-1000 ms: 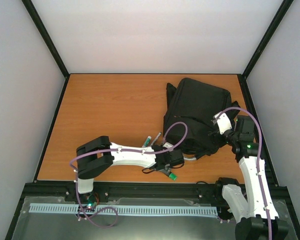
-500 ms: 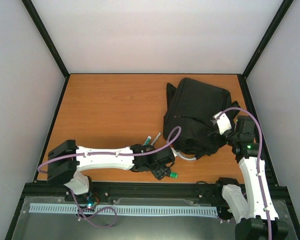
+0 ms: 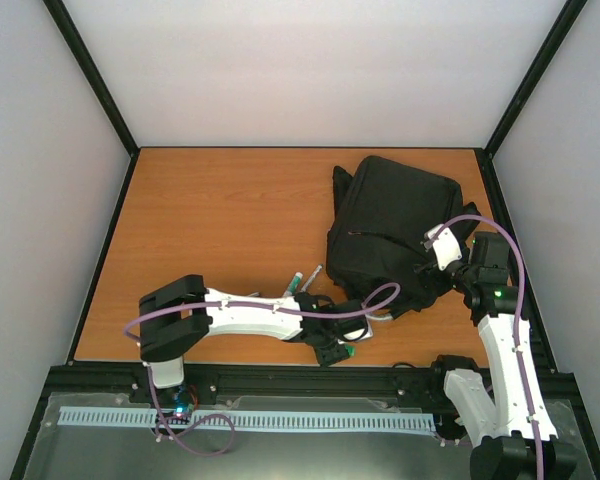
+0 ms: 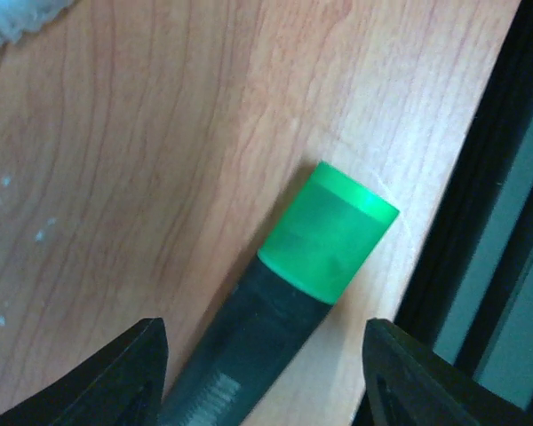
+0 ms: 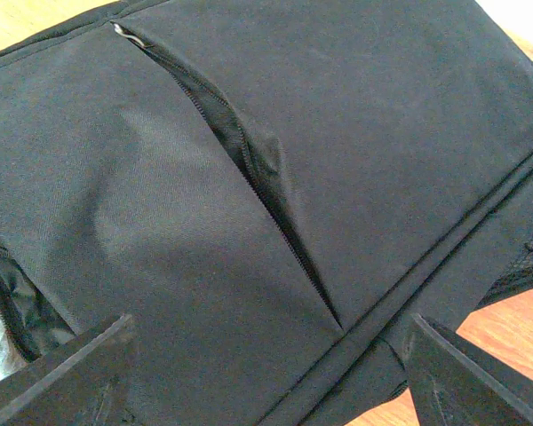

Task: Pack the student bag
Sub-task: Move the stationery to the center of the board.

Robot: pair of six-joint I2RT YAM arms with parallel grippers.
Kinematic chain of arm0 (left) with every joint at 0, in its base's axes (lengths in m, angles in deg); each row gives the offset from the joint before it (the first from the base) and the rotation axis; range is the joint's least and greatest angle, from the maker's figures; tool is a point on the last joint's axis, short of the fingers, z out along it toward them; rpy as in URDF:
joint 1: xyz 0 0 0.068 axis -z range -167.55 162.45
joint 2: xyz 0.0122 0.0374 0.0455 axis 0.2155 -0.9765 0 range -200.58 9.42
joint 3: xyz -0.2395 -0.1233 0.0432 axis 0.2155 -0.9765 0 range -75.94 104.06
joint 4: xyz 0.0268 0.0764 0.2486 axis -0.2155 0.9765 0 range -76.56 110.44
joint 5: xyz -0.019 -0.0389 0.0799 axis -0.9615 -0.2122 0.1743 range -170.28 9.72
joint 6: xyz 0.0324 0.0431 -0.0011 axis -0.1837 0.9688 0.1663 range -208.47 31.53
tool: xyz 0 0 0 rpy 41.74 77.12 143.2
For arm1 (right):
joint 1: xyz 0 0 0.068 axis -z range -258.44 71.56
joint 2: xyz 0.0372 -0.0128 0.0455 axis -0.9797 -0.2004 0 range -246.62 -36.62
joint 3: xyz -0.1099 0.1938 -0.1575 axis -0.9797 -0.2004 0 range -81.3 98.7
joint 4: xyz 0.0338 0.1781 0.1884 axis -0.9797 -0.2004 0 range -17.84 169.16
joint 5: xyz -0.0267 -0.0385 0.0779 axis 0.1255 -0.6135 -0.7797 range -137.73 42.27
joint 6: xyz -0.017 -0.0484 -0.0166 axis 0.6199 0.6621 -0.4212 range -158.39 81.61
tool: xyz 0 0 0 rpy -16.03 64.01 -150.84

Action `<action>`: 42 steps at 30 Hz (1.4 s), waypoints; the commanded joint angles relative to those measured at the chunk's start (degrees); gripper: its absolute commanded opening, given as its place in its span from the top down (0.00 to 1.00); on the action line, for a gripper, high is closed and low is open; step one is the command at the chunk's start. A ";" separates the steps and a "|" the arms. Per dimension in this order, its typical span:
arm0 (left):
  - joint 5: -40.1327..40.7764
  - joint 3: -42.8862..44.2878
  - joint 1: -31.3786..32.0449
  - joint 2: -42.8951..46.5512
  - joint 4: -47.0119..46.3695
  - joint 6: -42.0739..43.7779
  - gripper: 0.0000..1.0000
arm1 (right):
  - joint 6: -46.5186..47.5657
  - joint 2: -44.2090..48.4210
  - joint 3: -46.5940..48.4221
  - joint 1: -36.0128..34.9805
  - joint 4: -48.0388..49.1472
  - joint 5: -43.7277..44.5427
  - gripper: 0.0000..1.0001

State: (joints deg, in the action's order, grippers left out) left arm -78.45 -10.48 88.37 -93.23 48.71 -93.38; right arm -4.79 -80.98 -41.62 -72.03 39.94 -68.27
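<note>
- Near edge: green-capped marker (image 4: 329,241) lies flat on the bench (image 3: 220,220), just beside the black front rail (image 4: 497,222).
- Left end effector (image 4: 266,355) has shifted onto it in the last second. Fingers straddle the barrel and are narrowing, still spread, with a gap on the rail side. No pinch yet.
- Means: pick in progress. Looks like the marker is the next item to pack.
- Risk: the rail crowds the outer finger.
- Two more pens (image 3: 305,278) lie loose just behind the left wrist, still unpacked.
- Student bag (image 3: 395,225) lies far right on the bench, unmoved, with the front zip pocket (image 5: 249,160) gaping.
- Right end effector (image 5: 266,333) has held position, spread wide just above the bag fabric, gripping nothing.
</note>
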 commanded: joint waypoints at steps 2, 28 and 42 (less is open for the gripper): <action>1.12 3.81 0.63 -3.46 -1.23 4.84 0.46 | 0.57 -0.11 -0.53 0.44 -0.33 -1.44 0.16; 15.50 -17.02 -8.18 12.88 3.96 -26.32 0.78 | 1.10 -2.31 -1.01 0.36 -0.31 -1.13 0.17; 20.56 -21.01 -8.69 30.45 4.43 -35.69 0.45 | 1.12 -13.23 0.00 0.44 -1.94 0.20 0.19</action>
State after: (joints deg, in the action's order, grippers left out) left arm -59.50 -34.27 79.93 -68.27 52.18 -126.40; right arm -3.52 -89.07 -42.34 -72.03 39.50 -68.29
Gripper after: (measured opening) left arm 0.490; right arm 0.822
